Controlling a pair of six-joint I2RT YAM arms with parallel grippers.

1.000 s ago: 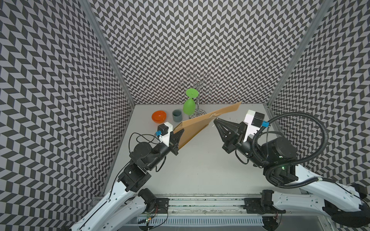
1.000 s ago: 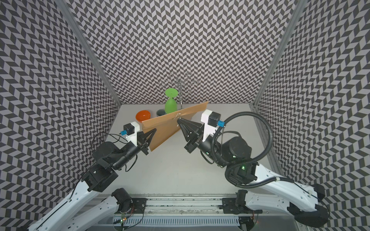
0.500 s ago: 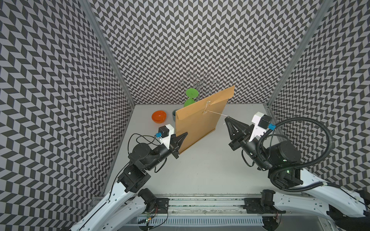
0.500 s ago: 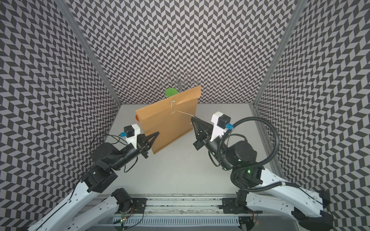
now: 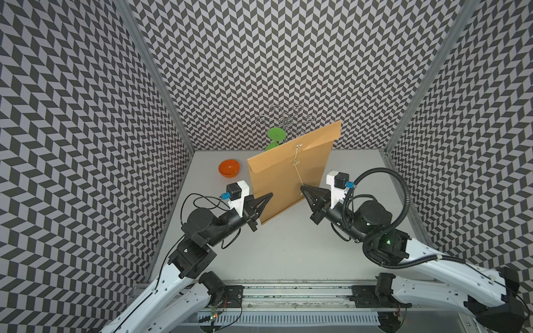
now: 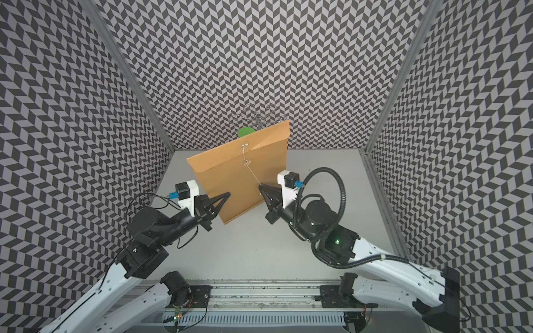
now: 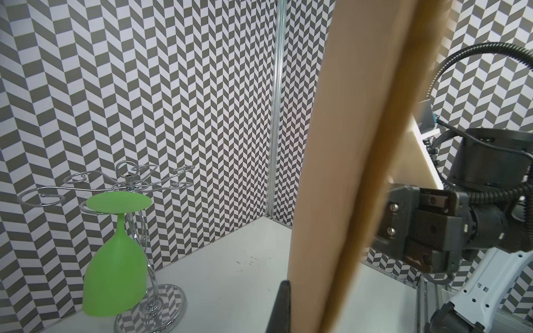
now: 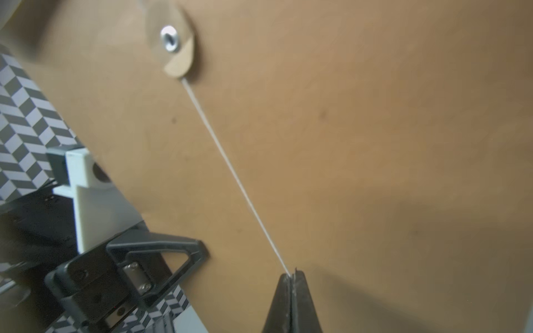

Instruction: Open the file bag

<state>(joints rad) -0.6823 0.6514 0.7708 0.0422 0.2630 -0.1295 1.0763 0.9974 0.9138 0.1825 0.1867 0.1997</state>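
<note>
The file bag (image 5: 285, 176) (image 6: 230, 178), a brown envelope, is held upright above the table with its flap side toward the camera in both top views. My left gripper (image 5: 271, 195) (image 6: 228, 193) is shut on its lower left edge. In the left wrist view one finger (image 7: 284, 305) presses on the bag (image 7: 331, 173); the other is hidden behind it. My right gripper (image 5: 301, 186) (image 8: 291, 276) is shut on the thin white string (image 8: 233, 173), which runs taut from the round button (image 8: 170, 40) (image 5: 296, 163).
An orange bowl (image 5: 229, 167) sits at the back left of the table. Behind the bag, a wire rack (image 7: 129, 184) (image 5: 285, 119) carries an upside-down green goblet (image 7: 115, 259) (image 5: 276, 135). The patterned walls stand close around.
The bag has swung from nearly edge-on to upright, flap side facing the camera. My right gripper, with the string, moved out to the right and then back left and lower.
</note>
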